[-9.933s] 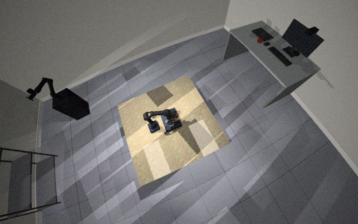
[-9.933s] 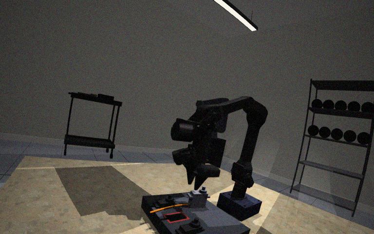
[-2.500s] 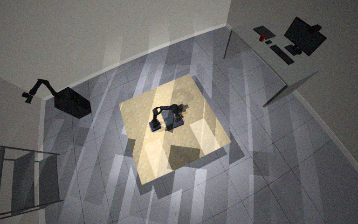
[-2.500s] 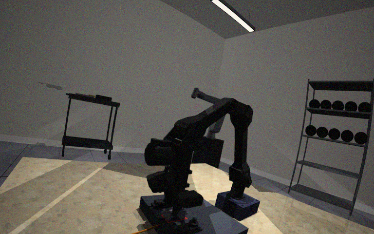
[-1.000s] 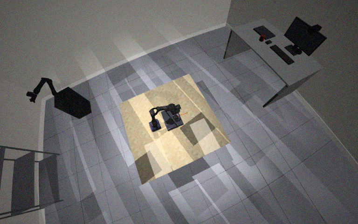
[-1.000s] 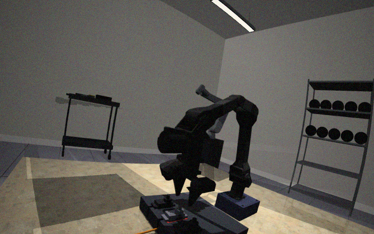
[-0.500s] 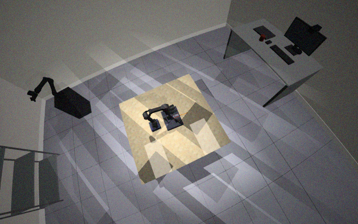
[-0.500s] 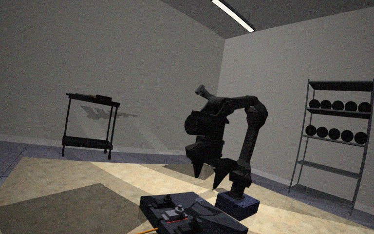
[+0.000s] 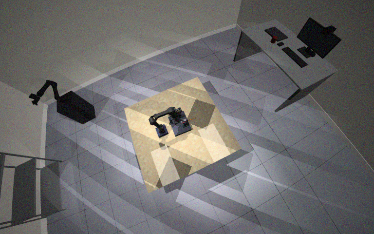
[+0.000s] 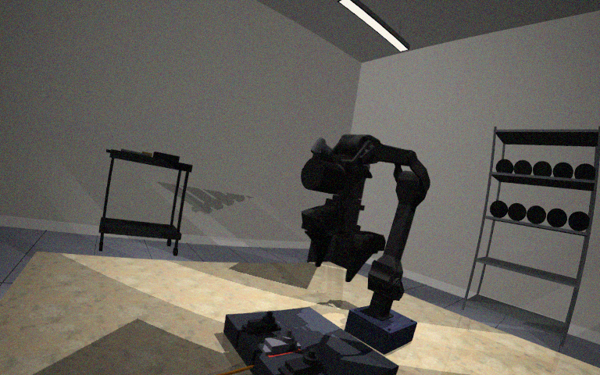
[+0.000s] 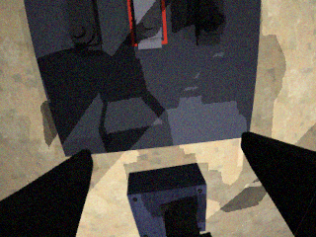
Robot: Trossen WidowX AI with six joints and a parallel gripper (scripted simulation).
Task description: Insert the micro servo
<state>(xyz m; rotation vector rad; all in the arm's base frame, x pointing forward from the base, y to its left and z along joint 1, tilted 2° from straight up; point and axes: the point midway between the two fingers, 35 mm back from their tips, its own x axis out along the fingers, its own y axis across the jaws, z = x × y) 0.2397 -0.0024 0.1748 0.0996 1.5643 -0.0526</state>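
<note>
the gripper [image 9: 178, 112] [image 10: 332, 272] [image 11: 168, 148] is up in the air with its fingers wide apart and nothing between them. in the wrist view, one black finger comes in from 8 o'clock and the other from 4 o'clock. the little servo [image 10: 276, 344] [image 11: 148, 30] is at 12 o'clock there, inside the red outline [image 10: 283, 354] [image 11: 164, 25] on the dark deck [image 9: 181, 130] [image 10: 309, 319] [image 11: 207, 123]. the top edge cuts it off, and a shadow covers some of it. i can't tell if both ears lie flat or if it is all the way down. in the exterior view, the orange cable [image 9: 192, 119] [image 10: 237, 370] pokes out toward 8 o'clock and gets cut off at the bottom. its notch is too dark to see. from the top, the servo is too tiny to make out.
</note>
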